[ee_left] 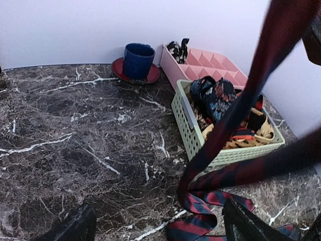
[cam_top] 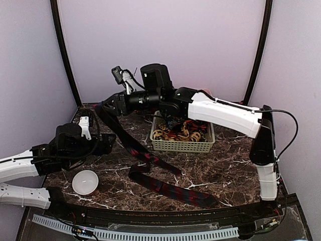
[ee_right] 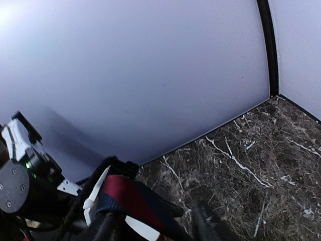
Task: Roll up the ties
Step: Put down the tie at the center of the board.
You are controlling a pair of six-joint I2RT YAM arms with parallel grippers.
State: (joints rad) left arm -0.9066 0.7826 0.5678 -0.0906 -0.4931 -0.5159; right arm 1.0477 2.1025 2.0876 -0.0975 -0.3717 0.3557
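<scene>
aloft, striped tie (cam_top: 125, 139) drapes across parted right pincer (cam_top: 102, 107); left pincer (ee_left: 159, 211) gapes wide

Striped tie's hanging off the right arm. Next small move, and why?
Probably ease the left gripper forward and close on the striped tie where it meets the table just ahead. Its jaws stand open and empty. The tie hangs from the raised right gripper, so its lower part has no hold for starting a roll.

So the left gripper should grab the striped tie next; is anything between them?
Nothing visible. The tie lies just ahead of the open left gripper, with only bare table between.
</scene>
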